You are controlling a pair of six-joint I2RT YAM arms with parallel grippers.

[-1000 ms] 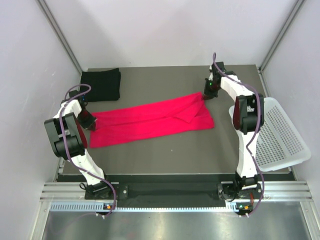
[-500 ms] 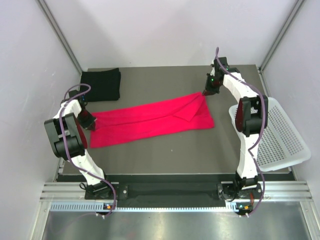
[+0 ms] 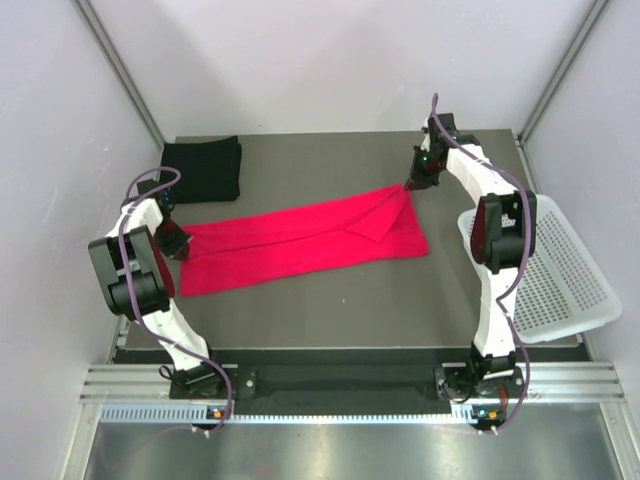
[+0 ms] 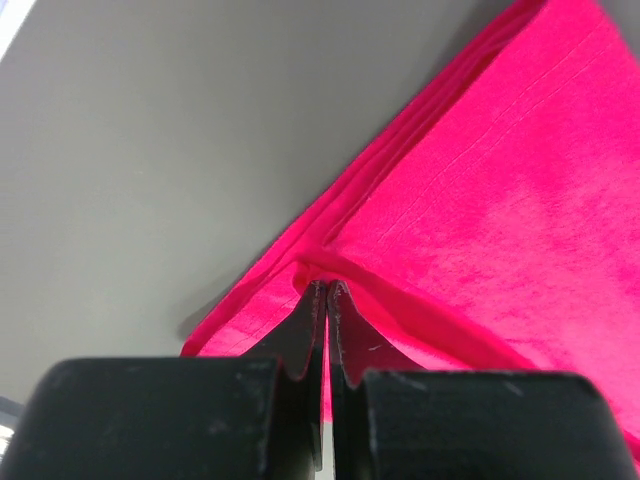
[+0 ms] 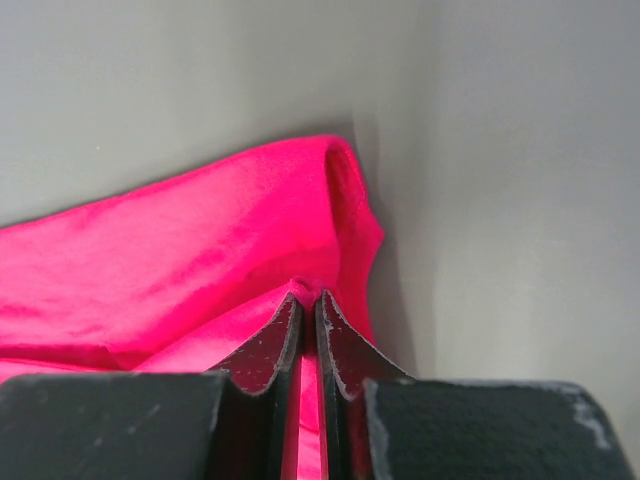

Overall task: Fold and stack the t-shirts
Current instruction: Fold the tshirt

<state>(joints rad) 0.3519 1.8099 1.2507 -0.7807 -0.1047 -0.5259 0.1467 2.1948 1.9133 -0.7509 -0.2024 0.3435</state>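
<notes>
The red-pink t-shirt (image 3: pixel 300 240) lies stretched as a long band across the grey table, left to right. My left gripper (image 3: pixel 182 250) is shut on its left end; the wrist view shows the cloth (image 4: pixel 500 200) pinched at the fingertips (image 4: pixel 316 300). My right gripper (image 3: pixel 410 185) is shut on the shirt's far right corner, with a fold of cloth (image 5: pixel 250 230) pinched between the fingertips (image 5: pixel 305 300). The black t-shirt (image 3: pixel 202 168) lies folded at the back left corner of the table, apart from both grippers.
A white perforated plastic basket (image 3: pixel 560 270) stands at the table's right edge, beside the right arm. Grey walls close the back and both sides. Bare grey table (image 3: pixel 330 310) lies in front of the red-pink shirt.
My right gripper has moved a little toward the back with the shirt's corner, pulling that end tauter. The left gripper has stayed where it was.
</notes>
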